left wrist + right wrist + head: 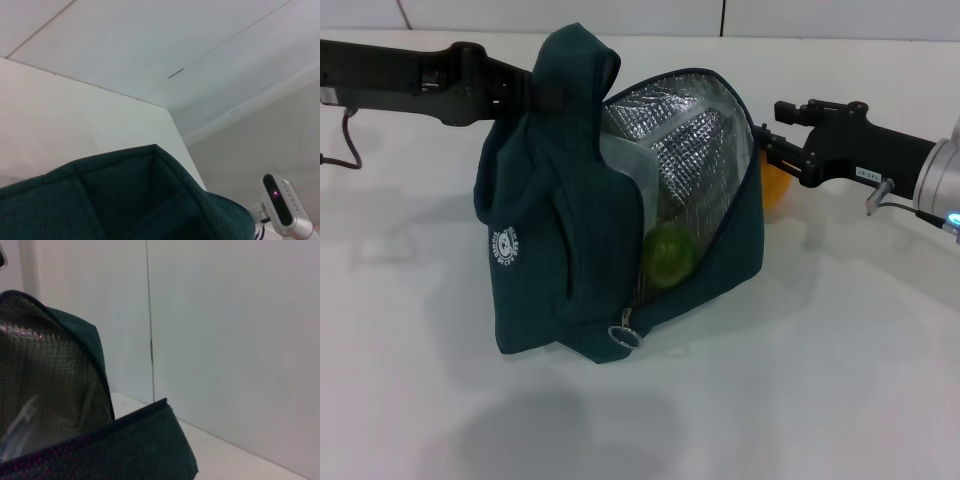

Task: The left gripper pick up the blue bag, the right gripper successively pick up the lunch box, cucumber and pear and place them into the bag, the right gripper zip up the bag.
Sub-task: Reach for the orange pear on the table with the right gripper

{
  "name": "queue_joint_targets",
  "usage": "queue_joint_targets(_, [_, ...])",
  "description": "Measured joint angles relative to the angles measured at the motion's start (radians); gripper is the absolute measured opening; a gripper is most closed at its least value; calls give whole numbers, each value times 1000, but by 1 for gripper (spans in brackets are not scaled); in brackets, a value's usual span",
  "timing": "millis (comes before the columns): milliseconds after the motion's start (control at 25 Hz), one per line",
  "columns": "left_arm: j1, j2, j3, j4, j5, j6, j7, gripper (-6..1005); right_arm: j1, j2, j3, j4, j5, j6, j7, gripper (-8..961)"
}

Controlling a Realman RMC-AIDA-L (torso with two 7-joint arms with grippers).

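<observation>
The blue bag (540,270) stands on the white table, its mouth open toward my right side and its silver lining (690,150) showing. My left gripper (532,92) is shut on the bag's upper handle and holds it up. Inside, the clear lunch box (625,165) leans against the lining, and the green end of the cucumber (668,255) lies low by the opening. My right gripper (767,160) is just outside the bag's right rim, closing on the orange-yellow pear (776,188), which the rim half hides. The wrist views show bag fabric (125,200) and lining (45,380).
The zipper's ring pull (624,334) hangs at the bag's lower front corner. The white table (820,380) spreads in front and to the right, with a wall behind. A cable loops at the far left (350,140).
</observation>
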State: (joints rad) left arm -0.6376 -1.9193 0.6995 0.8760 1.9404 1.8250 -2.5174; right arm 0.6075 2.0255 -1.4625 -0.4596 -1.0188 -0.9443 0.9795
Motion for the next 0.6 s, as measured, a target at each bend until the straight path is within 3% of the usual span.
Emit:
queue_joint_targets(360, [-4, 2, 0, 2, 0, -1, 0, 45, -2, 1, -1, -1, 0, 1, -2, 368])
queue_joint_targets(600, [-4, 4, 0, 2, 0, -1, 0, 45, -6, 1, 0, -3, 0, 1, -2, 142])
